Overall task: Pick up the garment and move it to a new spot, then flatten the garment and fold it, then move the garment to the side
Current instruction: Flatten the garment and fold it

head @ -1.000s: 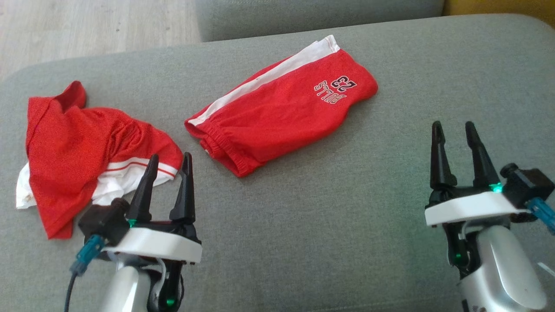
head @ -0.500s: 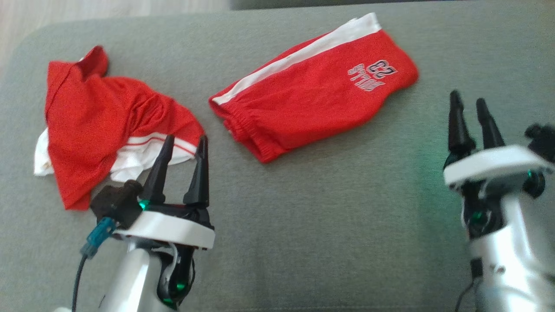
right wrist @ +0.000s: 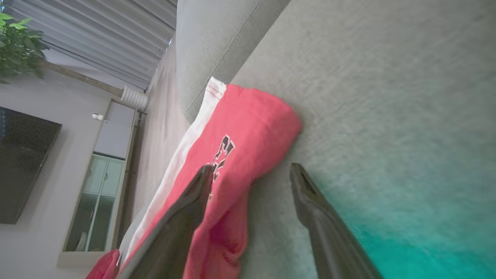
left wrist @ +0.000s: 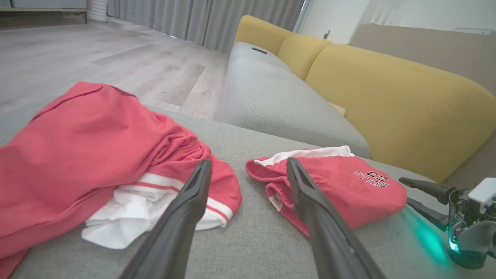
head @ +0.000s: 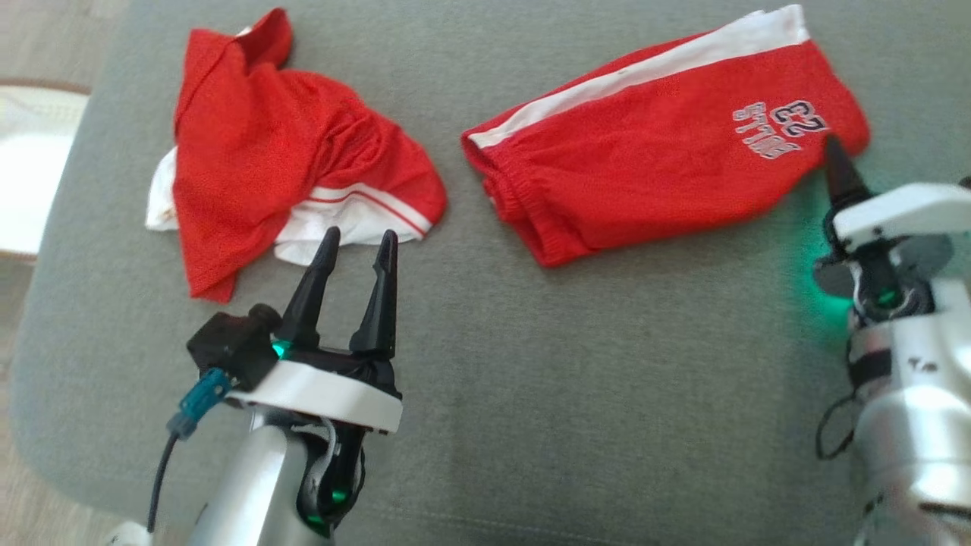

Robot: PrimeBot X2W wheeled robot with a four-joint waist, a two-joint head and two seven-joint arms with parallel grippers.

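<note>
Two red garments lie on the grey cushion (head: 607,364). A crumpled jersey (head: 265,144) with white trim is at the left, also seen in the left wrist view (left wrist: 77,155). Folded shorts (head: 652,174) with a white stripe and "BULLS 23" print lie at the right (left wrist: 341,182) (right wrist: 240,147). My left gripper (head: 360,235) (left wrist: 248,162) is open, its tips just short of the jersey's white hem. My right gripper (head: 834,152) (right wrist: 251,168), rolled on its side, is open at the shorts' printed corner, one finger over the cloth and one over the cushion. Neither holds anything.
The cushion's rounded left edge (head: 68,227) drops to a wooden floor with a pale object (head: 23,167). Beyond the cushion stands a sofa with a grey seat (left wrist: 271,104) and yellow backrest (left wrist: 387,100). The cushion's near half is bare.
The head camera has swung, shifting the whole picture right and up. My right gripper has rolled onto its side and moved in to the shorts' printed corner. The left gripper stays by the jersey's hem.
</note>
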